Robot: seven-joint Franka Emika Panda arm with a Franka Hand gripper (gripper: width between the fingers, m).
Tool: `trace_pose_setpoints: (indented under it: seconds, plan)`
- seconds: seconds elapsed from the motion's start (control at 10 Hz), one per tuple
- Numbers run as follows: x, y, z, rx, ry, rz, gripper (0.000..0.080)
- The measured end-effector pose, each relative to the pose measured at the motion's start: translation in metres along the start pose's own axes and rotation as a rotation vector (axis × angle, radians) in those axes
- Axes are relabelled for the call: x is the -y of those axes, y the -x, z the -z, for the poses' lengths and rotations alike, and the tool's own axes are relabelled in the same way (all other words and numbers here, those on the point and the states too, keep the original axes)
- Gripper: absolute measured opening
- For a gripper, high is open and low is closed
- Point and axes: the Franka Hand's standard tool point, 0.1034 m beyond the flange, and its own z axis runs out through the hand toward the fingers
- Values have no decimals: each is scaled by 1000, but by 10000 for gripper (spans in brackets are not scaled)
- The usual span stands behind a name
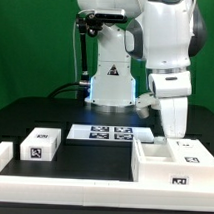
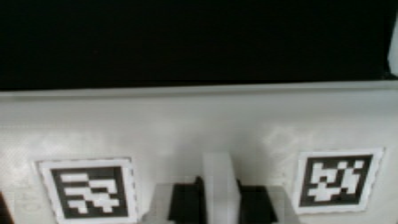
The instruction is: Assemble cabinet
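Observation:
The cabinet (image 1: 169,165) is a large white boxy case with inner compartments and square tags, at the exterior view's front right. My gripper (image 1: 172,133) reaches straight down onto its top. In the wrist view the cabinet (image 2: 196,125) fills the lower half, with a tag on either side. My gripper (image 2: 217,192) has its dark fingers (image 2: 183,200) pressed against both sides of a thin white wall of the cabinet, shut on it. The wall's lower part is hidden.
A small white block (image 1: 41,145) with two tags sits at the exterior view's left. The marker board (image 1: 111,133) lies flat in the middle, before the robot base (image 1: 111,85). A long white rail (image 1: 63,174) runs along the front edge.

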Motion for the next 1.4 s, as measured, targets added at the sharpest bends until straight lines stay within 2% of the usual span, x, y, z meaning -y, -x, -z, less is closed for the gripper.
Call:
trace_pose_setpoints:
  seconds: [0.2,0.3,0.4,0.5,0.6,0.7,0.8,1.0,1.2,1.4]
  plan:
    - [0,0,0,0,0,0,61]
    - [-1,5,8,14,-5,7,61]
    - [-2,13,23,33,0,11,61]
    - [3,23,31,44,3,28,61]
    - [5,35,40,61,-10,31,61]
    - [3,42,47,70,-11,19,61]
    - [2,44,47,68,-8,11,61]
    - [5,44,41,64,-18,5,61]
    - [5,52,39,60,-22,5,61]
    - [1,54,45,68,-36,1,62]
